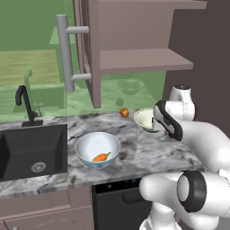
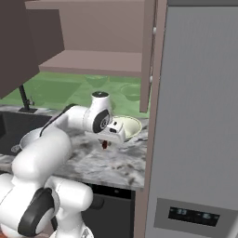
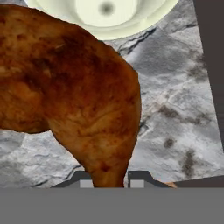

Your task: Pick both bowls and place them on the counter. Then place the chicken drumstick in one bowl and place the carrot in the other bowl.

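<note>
My gripper point(image 3: 108, 180) is shut on the thin end of the brown chicken drumstick point(image 3: 74, 92), held just above the marbled counter point(image 1: 143, 152). The drumstick point(image 2: 104, 145) hangs under the hand, just short of the cream bowl with the green outside point(image 2: 126, 126). That shallow bowl point(image 1: 146, 118) sits on the counter near the back right, and its rim point(image 3: 105, 17) lies straight ahead of the drumstick. The deep white bowl with the blue pattern point(image 1: 97, 149) stands near the counter's front, with the orange carrot point(image 1: 101, 157) lying inside it.
A black sink point(image 1: 31, 150) with a dark tap point(image 1: 24, 105) fills the counter's left end. A small round orange-red fruit point(image 1: 124, 112) lies near the back wall. An open cabinet door point(image 1: 92, 49) and shelf point(image 1: 143, 60) hang overhead. A tall grey fridge point(image 2: 200, 139) stands at the right.
</note>
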Tool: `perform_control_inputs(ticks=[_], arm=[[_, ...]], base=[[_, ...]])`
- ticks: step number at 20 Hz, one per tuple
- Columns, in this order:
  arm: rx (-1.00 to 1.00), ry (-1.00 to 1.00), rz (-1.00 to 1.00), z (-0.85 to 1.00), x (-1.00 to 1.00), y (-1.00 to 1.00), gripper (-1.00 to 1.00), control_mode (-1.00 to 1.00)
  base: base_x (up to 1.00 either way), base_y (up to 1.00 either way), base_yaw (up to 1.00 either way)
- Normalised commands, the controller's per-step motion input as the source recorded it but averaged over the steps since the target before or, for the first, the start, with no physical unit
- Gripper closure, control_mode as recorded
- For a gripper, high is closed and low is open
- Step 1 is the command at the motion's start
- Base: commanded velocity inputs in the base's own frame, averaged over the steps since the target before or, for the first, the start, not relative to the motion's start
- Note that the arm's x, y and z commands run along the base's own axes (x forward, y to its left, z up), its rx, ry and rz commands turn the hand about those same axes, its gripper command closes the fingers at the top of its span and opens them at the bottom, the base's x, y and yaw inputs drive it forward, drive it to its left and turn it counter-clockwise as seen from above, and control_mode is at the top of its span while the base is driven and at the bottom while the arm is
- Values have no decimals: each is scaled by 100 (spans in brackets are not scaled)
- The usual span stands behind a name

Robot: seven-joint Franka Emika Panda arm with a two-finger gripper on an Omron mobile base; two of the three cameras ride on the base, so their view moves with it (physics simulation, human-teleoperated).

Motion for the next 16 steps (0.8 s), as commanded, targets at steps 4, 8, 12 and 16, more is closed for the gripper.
perform_control_inputs(ticks=[4, 8, 12, 16], arm=[[0, -13, -10, 38, 3, 14, 100, -100], [-3, 0, -9, 42, 25, 13, 100, -100], [-4, 0, -5, 29, 36, 6, 100, -100], [-4, 0, -4, 19, 37, 2, 100, -100]], base=[[0, 0, 0], [0, 0, 0], [0, 0, 0], [0, 0, 0]])
